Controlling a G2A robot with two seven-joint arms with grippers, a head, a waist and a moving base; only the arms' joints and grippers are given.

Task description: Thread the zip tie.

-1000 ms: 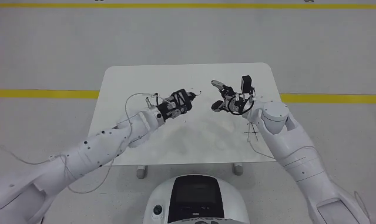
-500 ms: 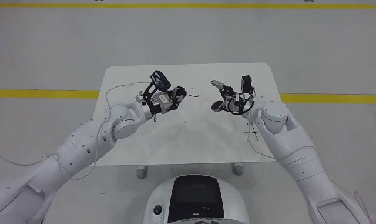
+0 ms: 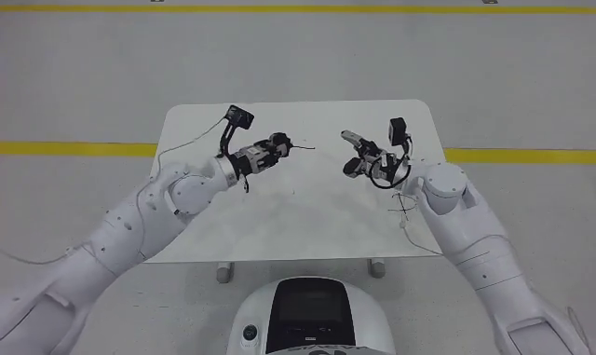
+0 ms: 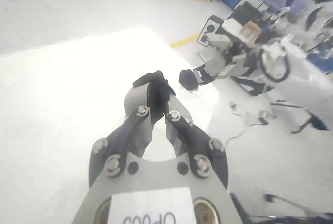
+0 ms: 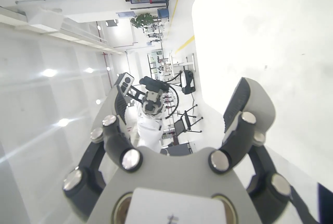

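L arm (image 3: 177,198) reaches in over the white rounded-corner counter (image 3: 307,220) from one side, R arm (image 3: 445,197) from the other. Both sets of jaws hang above the counter's middle, facing each other w/ a gap btwn them.

L jaws are together, clamped on the thin black plastic zip tie (image 3: 300,148). One end sits pinched right at the tips. The free length sticks out past them as a fine, roughly level line, pointing across at the R jaws. Its far tip stops short of them, in open air and not touching; whether it clears the counter can't be told from above. In the L wrist view the tie (image 4: 157,89) shows as a dark lump nipped btwn the two grey fingertips (image 4: 135,100) — too blurred to tell head from tail.

R jaws are wide apart, nothing btwn them. In the R wrist view the ribbed black pads (image 5: 240,97) stand well apart, the counter edge showing beyond. From the top view the tie's tip lines up approx w/ that opening, but stays outside it.

Loose thin cable (image 3: 402,215) trails off the R arm onto the counter. Yellow floor stripe (image 3: 74,148) runs past behind.
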